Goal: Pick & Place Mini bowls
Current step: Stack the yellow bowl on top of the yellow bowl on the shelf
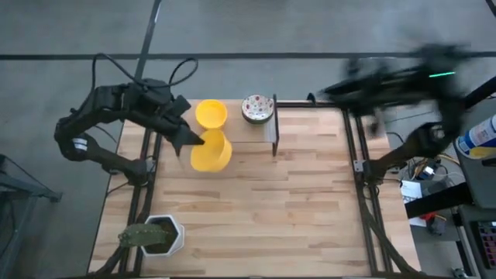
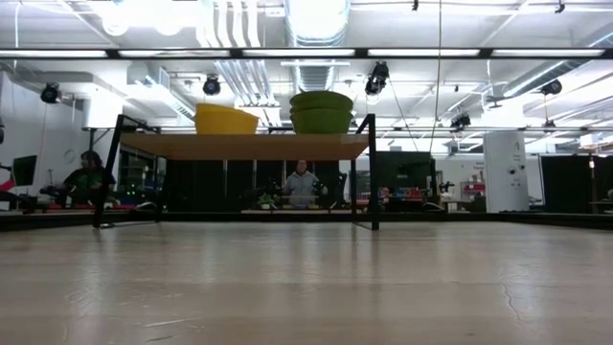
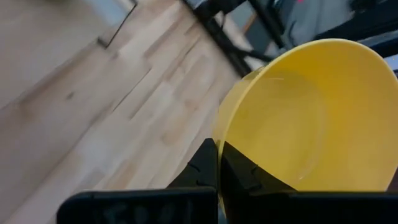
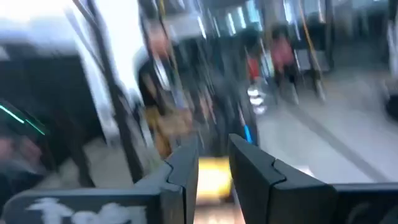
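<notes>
A yellow mini bowl [image 3: 298, 118] is gripped by its rim in the left claw [image 3: 219, 163], whose fingers [image 3: 198, 169] are pinched together on the bowl's edge; it is held tilted above the left part of the wooden table [image 1: 310, 194]. On the raised shelf [image 2: 244, 146] at the table's far edge a second yellow bowl [image 1: 210, 113] is seen, and beside it a speckled white bowl [image 1: 258, 108]. A cactus pot [image 1: 161, 235] is set at the near left corner. The right claw [image 4: 212, 163] is raised beyond the table's right far side, with only a narrow gap left between its fingers and nothing held.
</notes>
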You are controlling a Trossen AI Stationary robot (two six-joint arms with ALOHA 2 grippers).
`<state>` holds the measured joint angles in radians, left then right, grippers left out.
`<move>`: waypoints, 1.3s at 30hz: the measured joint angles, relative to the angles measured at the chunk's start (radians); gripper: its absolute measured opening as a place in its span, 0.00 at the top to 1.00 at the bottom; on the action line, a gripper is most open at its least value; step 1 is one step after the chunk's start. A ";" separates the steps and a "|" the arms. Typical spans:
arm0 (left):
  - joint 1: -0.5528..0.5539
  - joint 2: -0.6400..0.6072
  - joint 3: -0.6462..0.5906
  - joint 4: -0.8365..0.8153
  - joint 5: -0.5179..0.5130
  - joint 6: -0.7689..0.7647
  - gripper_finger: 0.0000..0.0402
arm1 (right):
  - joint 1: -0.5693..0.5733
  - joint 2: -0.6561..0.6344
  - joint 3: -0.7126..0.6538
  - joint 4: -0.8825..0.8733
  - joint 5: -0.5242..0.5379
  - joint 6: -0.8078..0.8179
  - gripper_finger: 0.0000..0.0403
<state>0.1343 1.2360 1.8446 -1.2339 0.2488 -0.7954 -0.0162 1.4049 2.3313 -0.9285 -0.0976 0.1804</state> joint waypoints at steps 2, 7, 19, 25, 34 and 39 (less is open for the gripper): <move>-0.001 0.008 0.000 -0.049 0.001 0.010 1.00 | 0.000 -0.017 0.016 0.024 -0.016 0.003 0.79; -0.001 0.033 0.000 -0.206 -0.006 0.066 1.00 | 0.005 0.039 0.002 -0.018 -0.031 0.027 0.78; 0.028 0.099 -0.003 -0.330 -0.223 0.050 1.00 | 0.020 0.127 0.001 -0.124 -0.045 0.032 0.83; 0.177 0.157 -0.002 -0.337 -0.252 0.101 1.00 | 0.038 0.179 -0.004 -0.136 -0.039 0.053 0.83; 0.411 0.237 0.002 -0.325 -0.267 0.250 1.00 | 0.092 0.294 -0.018 -0.198 -0.038 0.075 0.83; 0.498 0.301 0.033 -0.318 -0.270 0.306 1.00 | 0.118 0.308 -0.008 -0.195 -0.042 0.074 0.83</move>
<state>0.6328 1.5369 1.8776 -1.5524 -0.0212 -0.4889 0.1013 1.7133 2.3234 -1.1232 -0.1394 0.2546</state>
